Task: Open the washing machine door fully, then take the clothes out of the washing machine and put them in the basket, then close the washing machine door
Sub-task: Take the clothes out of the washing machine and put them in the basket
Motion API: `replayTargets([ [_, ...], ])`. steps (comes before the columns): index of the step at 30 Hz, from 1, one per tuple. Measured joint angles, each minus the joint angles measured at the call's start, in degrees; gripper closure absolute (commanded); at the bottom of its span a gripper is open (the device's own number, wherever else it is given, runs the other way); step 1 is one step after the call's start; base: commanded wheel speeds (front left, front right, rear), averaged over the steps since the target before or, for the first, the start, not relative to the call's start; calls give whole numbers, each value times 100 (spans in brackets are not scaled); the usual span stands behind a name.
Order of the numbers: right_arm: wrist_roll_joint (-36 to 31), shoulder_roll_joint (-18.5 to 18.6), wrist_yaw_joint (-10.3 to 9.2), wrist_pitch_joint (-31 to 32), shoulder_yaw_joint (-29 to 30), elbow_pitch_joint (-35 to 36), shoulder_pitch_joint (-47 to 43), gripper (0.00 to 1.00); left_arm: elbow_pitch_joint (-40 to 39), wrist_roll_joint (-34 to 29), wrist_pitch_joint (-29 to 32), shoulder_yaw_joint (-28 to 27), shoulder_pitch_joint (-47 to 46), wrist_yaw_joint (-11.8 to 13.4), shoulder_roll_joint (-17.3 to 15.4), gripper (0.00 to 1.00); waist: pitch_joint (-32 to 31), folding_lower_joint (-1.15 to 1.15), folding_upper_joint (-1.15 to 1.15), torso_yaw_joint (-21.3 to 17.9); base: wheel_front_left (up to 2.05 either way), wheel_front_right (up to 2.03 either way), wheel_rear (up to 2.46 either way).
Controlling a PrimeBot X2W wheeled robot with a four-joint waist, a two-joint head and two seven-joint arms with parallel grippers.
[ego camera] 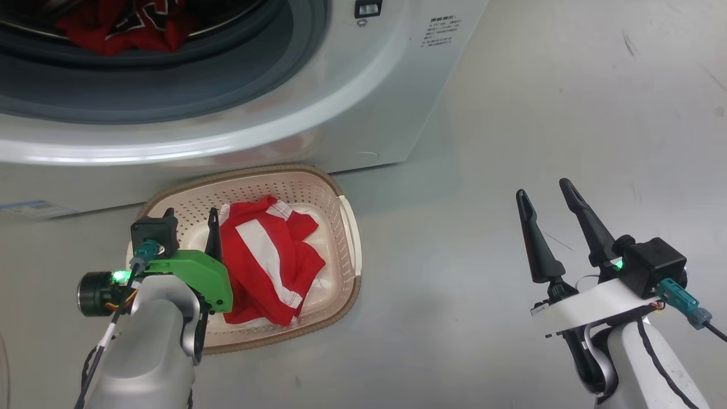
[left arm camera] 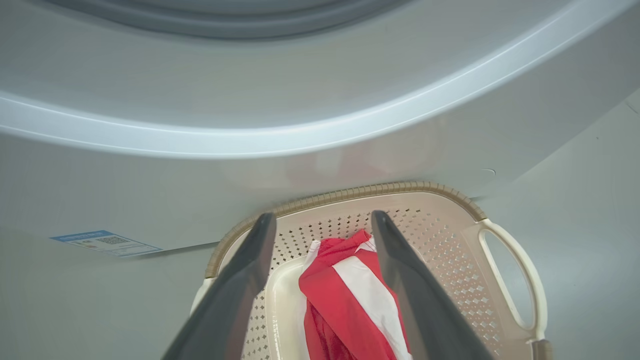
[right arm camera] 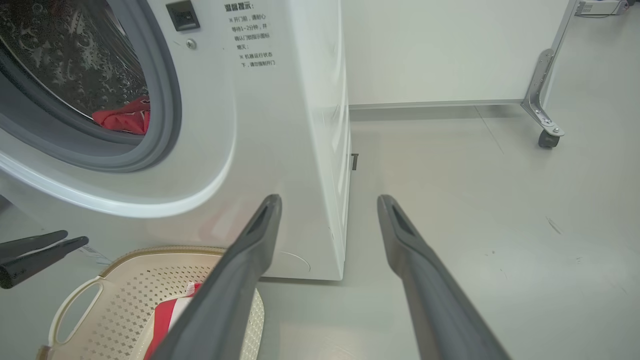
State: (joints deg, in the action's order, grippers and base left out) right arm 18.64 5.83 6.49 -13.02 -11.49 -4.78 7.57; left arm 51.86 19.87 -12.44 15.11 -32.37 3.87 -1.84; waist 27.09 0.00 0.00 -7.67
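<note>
Red sports-jersey clothes (ego camera: 116, 28) of soft fabric with white stripes are split between two places. One bundle lies in the steel perforated drum (right arm camera: 75, 55) of the big white front-loading washing machine (ego camera: 341, 113). The other, a striped jersey (ego camera: 267, 267), is heaped in the small cream perforated plastic basket (ego camera: 309, 193) with a brown woven-look rim.

At the far left, a small blue label sticker (ego camera: 31, 209) marks the machine's lower front. Just beside it, the left gripper (ego camera: 191, 211) hangs over the basket with its long dark fingers (left arm camera: 240, 290) spread and empty, and the jersey lies below and between them. The basket sits tight against the machine, under the round grey rubber gasket (ego camera: 199, 96) of the porthole.

The job looks about half done, and I see several risks:
- The jersey is piled toward the basket's near right side, so a second garment dropped on top could slide over the rim.
- As the left gripper rises, a loose fold could catch on a finger and be lifted out.
- The basket looks light, so a knock from the forearm could push it out from under the porthole.
- Cloth dragged across the gasket lip may snag or trail there, and the door would then shut on it.

Far to the right, the right gripper (ego camera: 542, 188) hovers over the pale grey floor (ego camera: 511, 113), well apart from the basket, with its fingers parted and holding nothing.
</note>
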Motion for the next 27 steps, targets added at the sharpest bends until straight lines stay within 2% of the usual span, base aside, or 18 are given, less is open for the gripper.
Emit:
replayTargets([
  [4,0,24,0,-25,7,-73,-5,0,-142,23,-183,2,28,-13,0,0,-197,0,0,105,0,0,0],
  [16,-7,107,-19,-44,143,-280,-281,0,-888,168,-200,162,553,-53,8,0,-904,0,0,450,0,0,0],
  [27,-8,107,-170,-49,215,-388,-656,0,-2000,-187,-200,81,1145,112,7,0,-1635,0,0,772,0,0,0],
])
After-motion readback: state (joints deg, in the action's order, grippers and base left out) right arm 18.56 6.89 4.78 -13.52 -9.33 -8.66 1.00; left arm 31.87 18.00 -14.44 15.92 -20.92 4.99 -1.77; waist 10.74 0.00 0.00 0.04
